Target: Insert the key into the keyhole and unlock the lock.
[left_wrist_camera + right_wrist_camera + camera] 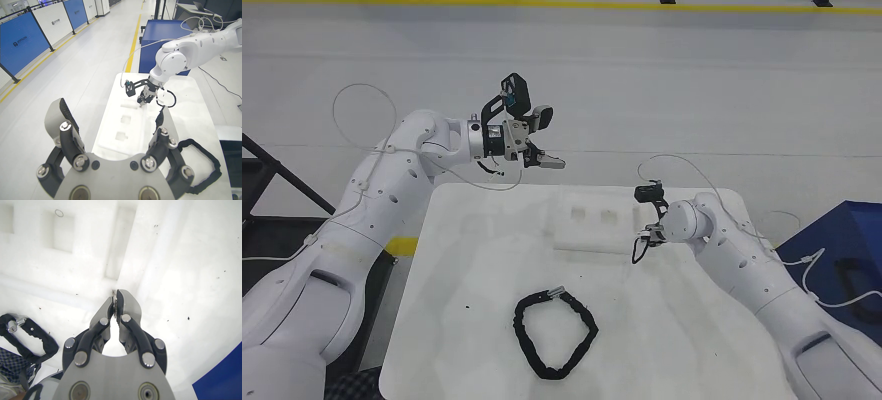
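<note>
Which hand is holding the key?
The right hand, shut on the key at the foam tray's edge; the left hand is open and empty.

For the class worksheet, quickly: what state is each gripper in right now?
Left gripper: jaws open, holding nothing.
Right gripper: jaws shut on the key.

Looped black lock (554, 374) lies flat; right pincer (114, 296) grips key (114, 306).
</note>
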